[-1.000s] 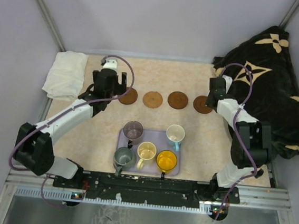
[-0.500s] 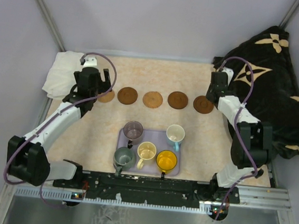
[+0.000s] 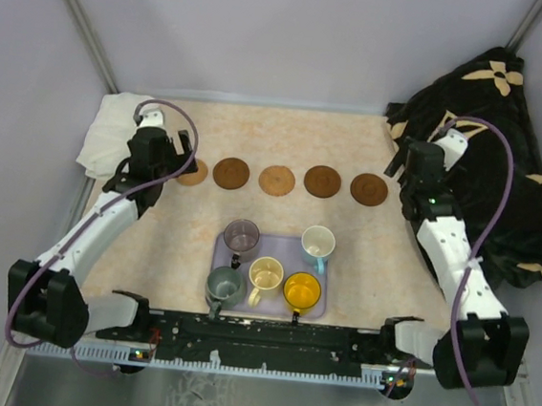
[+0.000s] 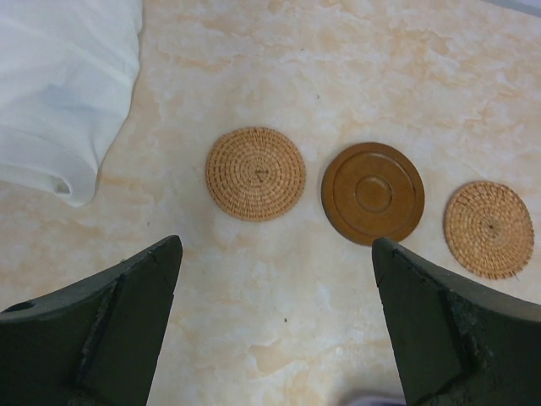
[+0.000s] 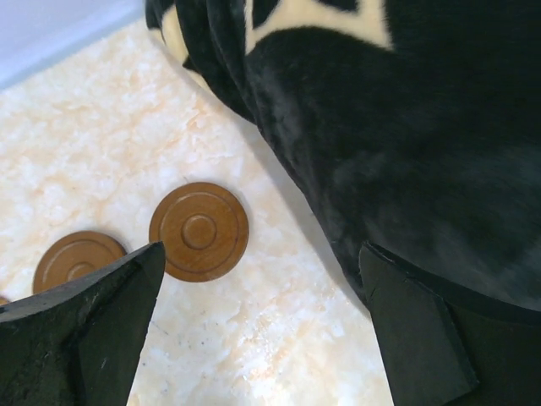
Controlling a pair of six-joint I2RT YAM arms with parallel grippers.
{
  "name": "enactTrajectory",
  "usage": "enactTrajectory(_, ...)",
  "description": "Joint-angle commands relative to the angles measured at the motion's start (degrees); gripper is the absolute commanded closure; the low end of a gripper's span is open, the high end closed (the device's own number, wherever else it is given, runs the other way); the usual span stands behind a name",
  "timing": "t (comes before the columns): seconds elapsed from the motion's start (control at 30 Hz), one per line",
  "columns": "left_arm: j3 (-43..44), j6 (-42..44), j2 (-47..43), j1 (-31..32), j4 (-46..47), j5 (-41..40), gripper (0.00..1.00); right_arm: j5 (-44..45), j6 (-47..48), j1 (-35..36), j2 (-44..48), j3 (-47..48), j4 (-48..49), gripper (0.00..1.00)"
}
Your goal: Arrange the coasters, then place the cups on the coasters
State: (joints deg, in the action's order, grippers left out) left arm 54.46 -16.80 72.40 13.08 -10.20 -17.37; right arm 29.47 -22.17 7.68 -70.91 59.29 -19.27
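since the five coasters lie in a level row across the far half of the desk, evenly spaced and none touching, the arranging step looks done and the cup step not yet begun. all five cups stand upright and packed close on the lavender tray at the near middle, well apart from the row.

the left pincer hangs above the left end of the row, spread wide and pinching nothing. its wrist view shows the woven leftmost coaster lying flat and free near a white cloth. the right pincer is likewise spread and empty, over the right end, where the rightmost coaster lies near the edge of a black blanket.

the next move, as i judge it, is a reach back to the tray. one arm must swing toward the near side, come down over an outer cup — the purple-grey cup suits the left arm, the white cup the right. the pincer then has to close on rim or handle without knocking the neighbours, lift straight up to clear them, and set the cup centred on an end coaster.
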Motion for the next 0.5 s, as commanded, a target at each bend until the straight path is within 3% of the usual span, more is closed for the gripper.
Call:
enactTrajectory(0.0, -4.5, -2.7, -8.8, -0.2, 0.1, 2.1, 0.01, 0.2, -0.4, -0.3, 8.7, -2.7, -1.9, 0.01)
enactTrajectory(0.23, -5.5, -2.8, -14.7, -0.2, -5.5, 5.8, 0.01, -10.5, -3.3, 0.2, 17.2, -7.9, -9.8, 0.01)
enactTrajectory(0.47, -5.1, -4.3, -19.5, -0.2, -8.9, 5.8, 0.01, -8.3, -3.4, 8.9, 22.7, -3.4, -22.5, 0.08)
